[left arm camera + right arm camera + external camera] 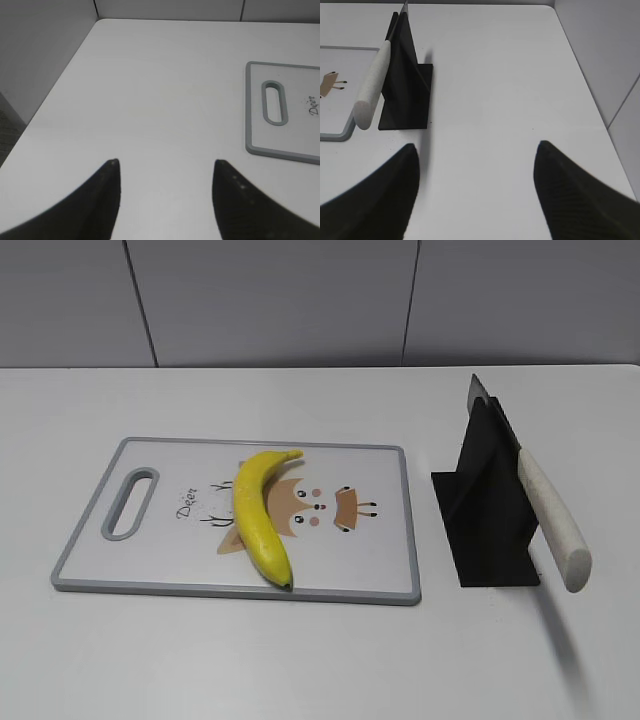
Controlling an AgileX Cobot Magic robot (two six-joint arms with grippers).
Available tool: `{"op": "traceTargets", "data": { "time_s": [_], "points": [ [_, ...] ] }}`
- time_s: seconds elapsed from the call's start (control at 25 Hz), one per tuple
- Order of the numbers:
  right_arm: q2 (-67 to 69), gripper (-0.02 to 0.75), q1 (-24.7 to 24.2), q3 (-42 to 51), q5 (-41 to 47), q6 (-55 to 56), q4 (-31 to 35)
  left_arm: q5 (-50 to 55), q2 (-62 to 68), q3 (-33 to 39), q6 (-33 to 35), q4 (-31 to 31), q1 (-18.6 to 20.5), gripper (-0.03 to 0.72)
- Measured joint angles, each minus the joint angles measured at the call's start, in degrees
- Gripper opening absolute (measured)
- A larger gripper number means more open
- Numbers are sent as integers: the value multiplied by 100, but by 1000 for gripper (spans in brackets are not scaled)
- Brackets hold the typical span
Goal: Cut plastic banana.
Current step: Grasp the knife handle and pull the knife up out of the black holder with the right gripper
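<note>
The yellow plastic banana (258,513) lies on a white cutting board (380,570) with a grey rim and a deer drawing. A knife with a white handle (553,515) rests in a black stand (480,502) right of the board; its handle also shows in the right wrist view (372,85). My left gripper (165,162) is open and empty over bare table, left of the board's handle end (274,101). My right gripper (476,145) is open and empty over bare table, right of and nearer than the black stand (405,95). Neither gripper shows in the exterior view.
The white table has a left edge (50,100) and a right edge (580,65) close to the grippers. A grey panelled wall (300,300) stands behind the table.
</note>
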Motion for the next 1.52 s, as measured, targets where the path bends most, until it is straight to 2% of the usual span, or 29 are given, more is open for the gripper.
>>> {"op": "traceTargets", "data": {
  "time_s": [1.52],
  "points": [
    [0, 556, 0, 0, 0, 1, -10, 0, 0, 0, 0, 0, 0, 572]
  ]
}}
